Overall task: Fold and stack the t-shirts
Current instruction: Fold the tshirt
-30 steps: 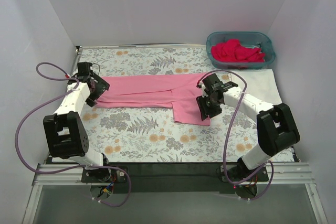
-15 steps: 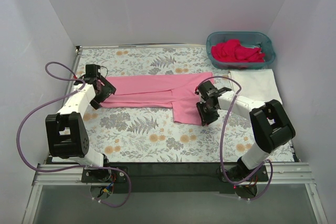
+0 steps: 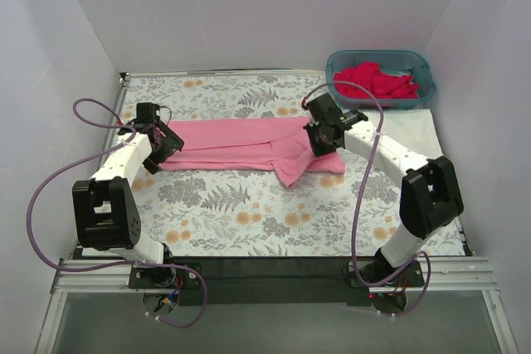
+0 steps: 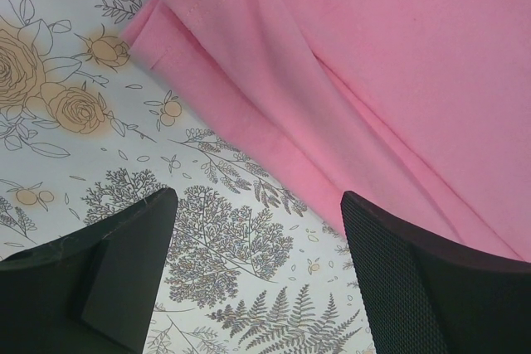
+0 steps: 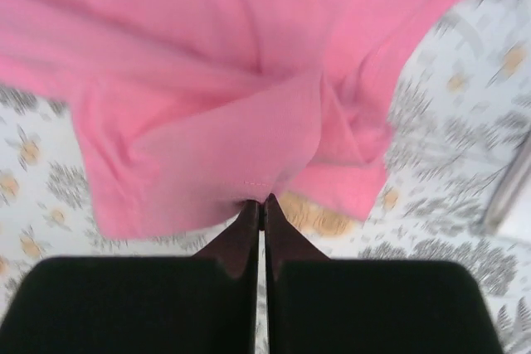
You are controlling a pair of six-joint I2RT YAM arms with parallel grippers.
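1. The pink shirt (image 3: 232,143) lies lengthwise across the middle of the cloth (image 3: 241,205). It is folded into a long band running left to right. Its left end lies flat. Its right end is wider, with a flap angled toward the near side.

2. My right hand (image 3: 319,134) sits at that right end. In the right wrist view the hand (image 5: 259,201) has its jaws pressed together with no gap. A stitched edge of the pink shirt (image 5: 249,80) is pinched at their tips. The fabric there is drawn up into a fold, and the cloth (image 5: 448,113) shows beyond it. That view is blurred, so I cannot judge how much fabric is in the grip.

3. My left hand (image 3: 162,143) is at the left end of the band. In the left wrist view the hand (image 4: 257,205) stands wide. Only the cloth (image 4: 224,238) shows between its fingers (image 4: 108,279). It holds nothing. The hemmed corner of the pink shirt (image 4: 373,64) lies just beyond the fingertips. The shirt's edge runs down behind the right-side finger.

4. The white shirt (image 3: 415,126) lies flat at the right side of the cloth, partly under my right arm.

5. The red shirts (image 3: 373,80) are heaped in the basket (image 3: 378,53) at the far right corner, just behind the white shirt and well apart from the left hand.
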